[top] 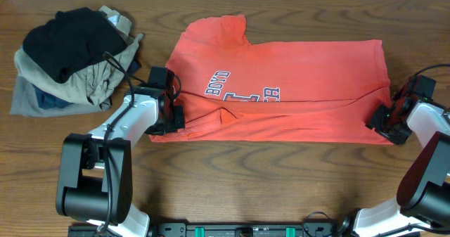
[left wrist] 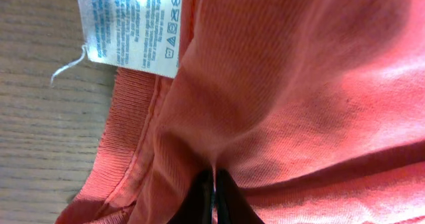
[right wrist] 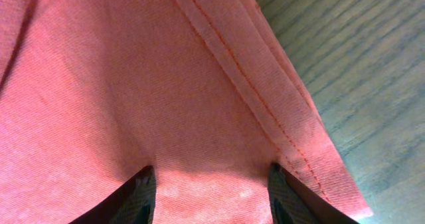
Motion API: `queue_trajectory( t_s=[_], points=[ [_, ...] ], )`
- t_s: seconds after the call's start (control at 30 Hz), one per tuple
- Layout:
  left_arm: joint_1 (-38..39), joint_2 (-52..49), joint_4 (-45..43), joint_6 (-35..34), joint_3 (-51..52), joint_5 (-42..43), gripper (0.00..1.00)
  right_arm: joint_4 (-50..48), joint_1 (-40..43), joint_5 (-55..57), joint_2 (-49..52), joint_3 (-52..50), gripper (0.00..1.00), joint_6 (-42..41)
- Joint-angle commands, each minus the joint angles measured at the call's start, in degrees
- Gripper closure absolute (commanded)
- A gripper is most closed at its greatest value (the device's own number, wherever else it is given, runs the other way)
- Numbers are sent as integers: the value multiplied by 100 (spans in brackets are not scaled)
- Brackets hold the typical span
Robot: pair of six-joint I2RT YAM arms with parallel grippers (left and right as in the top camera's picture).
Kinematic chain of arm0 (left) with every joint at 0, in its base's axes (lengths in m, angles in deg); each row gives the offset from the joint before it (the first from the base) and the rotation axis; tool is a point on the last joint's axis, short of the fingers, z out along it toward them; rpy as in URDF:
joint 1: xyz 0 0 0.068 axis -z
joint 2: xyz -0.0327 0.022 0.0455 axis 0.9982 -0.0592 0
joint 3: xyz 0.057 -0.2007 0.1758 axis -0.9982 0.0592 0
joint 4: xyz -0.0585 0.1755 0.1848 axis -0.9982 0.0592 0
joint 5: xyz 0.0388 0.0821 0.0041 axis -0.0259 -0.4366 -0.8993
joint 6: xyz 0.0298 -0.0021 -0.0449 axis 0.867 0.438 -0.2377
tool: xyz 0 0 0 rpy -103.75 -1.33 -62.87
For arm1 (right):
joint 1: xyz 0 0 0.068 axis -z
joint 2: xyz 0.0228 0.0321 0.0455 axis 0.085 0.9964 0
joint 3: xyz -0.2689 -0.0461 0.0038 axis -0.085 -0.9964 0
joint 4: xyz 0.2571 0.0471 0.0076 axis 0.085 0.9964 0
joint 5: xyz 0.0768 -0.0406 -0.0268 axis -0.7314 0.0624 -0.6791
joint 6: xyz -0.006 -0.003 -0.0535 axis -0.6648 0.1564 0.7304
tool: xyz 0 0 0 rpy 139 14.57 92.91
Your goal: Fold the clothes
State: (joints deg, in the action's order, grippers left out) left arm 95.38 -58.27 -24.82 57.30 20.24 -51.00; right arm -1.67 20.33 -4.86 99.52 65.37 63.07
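On the table [top: 281,188], the shirt [top: 302,68] lay sideways at the middle, partly folded, with a claw at each end.

From overhead, its near side looked turned over along a long crease, while one sleeve [top: 223,27] stuck out on the far side. I judged the first fold laid, with the sleeve and cross folds left to do. The left claw [top: 171,109] sat at the collar end and the right claw [top: 391,119] at the hem end. A pile [top: 70,61] lay far left, apart from the shirt, and bare wood lay open on the near side. In the left wrist view, the left claw was pressed together, pinching shirt cloth near the tag [left wrist: 133,24]. In the right wrist view, the right claw stood spread over flat cloth, just left of the stitched hem [right wrist: 265,98], with no pinch visible.
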Motion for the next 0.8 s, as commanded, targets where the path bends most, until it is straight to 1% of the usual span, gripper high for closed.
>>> queue_trajectory(
  t_s=[0.0,0.17,0.27,0.4,0.5,0.6,0.77],
  points=[
    [-22,-74,79,-133,319,35,94,90,33,402,72,-332,47,-39],
    [-24,-74,151,-514,588,39,94,459,39,870,72,-363,48,-184],
    [-24,-70,286,-544,730,39,94,603,39,1023,72,-363,48,-302],
    [-24,-68,721,-586,789,44,94,798,39,1252,72,-363,49,-442],
    [-24,9,1045,-656,789,44,94,1049,61,1445,72,-363,50,-730],
    [-24,188,1342,-866,789,59,94,1202,146,1440,72,-363,50,-839],
    [-24,802,1526,-946,787,59,94,1263,367,1346,68,-358,51,-933]
  ],
)
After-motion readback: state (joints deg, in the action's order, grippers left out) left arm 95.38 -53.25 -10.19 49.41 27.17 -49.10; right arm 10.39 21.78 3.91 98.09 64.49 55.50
